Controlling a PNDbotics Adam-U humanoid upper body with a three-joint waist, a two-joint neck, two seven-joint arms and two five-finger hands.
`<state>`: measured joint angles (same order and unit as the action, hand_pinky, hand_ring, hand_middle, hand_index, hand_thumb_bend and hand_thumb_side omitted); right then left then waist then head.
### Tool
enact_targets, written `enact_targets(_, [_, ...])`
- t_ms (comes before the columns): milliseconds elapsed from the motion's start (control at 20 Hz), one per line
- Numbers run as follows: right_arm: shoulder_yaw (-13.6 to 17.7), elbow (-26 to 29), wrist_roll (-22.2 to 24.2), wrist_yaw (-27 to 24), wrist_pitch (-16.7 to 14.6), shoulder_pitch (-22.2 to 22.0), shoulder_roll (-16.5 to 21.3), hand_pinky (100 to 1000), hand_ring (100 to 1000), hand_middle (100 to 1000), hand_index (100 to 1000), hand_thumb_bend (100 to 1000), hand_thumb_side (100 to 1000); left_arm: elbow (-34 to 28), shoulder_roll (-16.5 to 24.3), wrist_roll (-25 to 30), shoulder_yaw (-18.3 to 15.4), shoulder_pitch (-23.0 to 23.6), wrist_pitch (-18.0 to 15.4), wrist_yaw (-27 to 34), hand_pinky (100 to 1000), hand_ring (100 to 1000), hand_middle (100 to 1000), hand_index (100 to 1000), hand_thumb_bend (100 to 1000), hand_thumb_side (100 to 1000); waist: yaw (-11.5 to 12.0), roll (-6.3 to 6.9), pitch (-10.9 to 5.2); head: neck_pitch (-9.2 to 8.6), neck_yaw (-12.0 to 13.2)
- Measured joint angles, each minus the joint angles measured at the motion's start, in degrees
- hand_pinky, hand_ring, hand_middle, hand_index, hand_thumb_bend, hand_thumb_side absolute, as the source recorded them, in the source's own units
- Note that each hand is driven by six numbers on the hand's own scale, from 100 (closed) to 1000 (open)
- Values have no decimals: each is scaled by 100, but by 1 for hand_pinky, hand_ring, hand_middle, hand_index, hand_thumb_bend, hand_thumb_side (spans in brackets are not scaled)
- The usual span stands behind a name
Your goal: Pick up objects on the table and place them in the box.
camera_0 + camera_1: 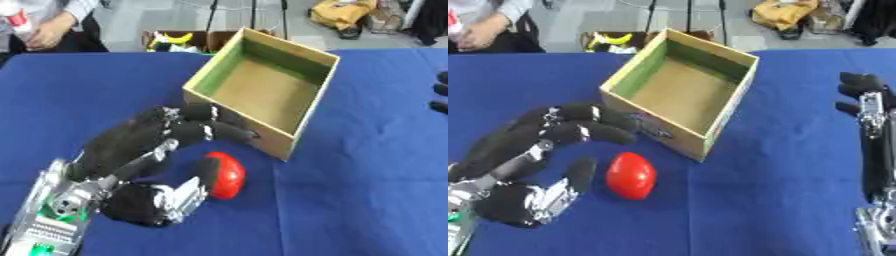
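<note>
The left hand [531, 165] is spread beside the red object [631, 175], thumb well above it, just in front of the box [726, 107]; right of the box, the right hand [866, 97] rests open

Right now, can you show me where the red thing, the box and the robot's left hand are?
red thing [631, 176], right eye view, middle of its shiny top.
box [652, 126], right eye view, its near outer wall.
left hand [514, 145], right eye view, the black back of the hand.
</note>
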<state>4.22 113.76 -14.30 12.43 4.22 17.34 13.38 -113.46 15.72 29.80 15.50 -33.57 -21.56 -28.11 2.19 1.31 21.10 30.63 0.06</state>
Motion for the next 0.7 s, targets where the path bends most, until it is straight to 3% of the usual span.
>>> enact_targets(200, [0,0,0,0,0,0,0,776,830,777,791,100,1000,0,52,158,-3,-53,-89,-230,658,780,794,916,100,1000,0,8,0,0,0])
enact_targets(300, [-1,0,1,0,1,-3,0,776,829,776,791,100,1000,0,91,96,-35,-131,-163,-615,671,794,814,946,194,1000,2,16,0,0,0])
enact_targets(400, [-2,0,2,0,2,-18,0,776,829,775,791,100,1000,0,140,-31,-73,-209,-199,-1173,662,793,810,932,204,1000,4,28,0,0,-2])
enact_targets(700, [-2,0,2,0,4,-21,0,775,827,772,789,100,1000,-1,202,-186,29,-381,326,-2878,762,880,880,977,240,1000,-12,45,-2,0,3])
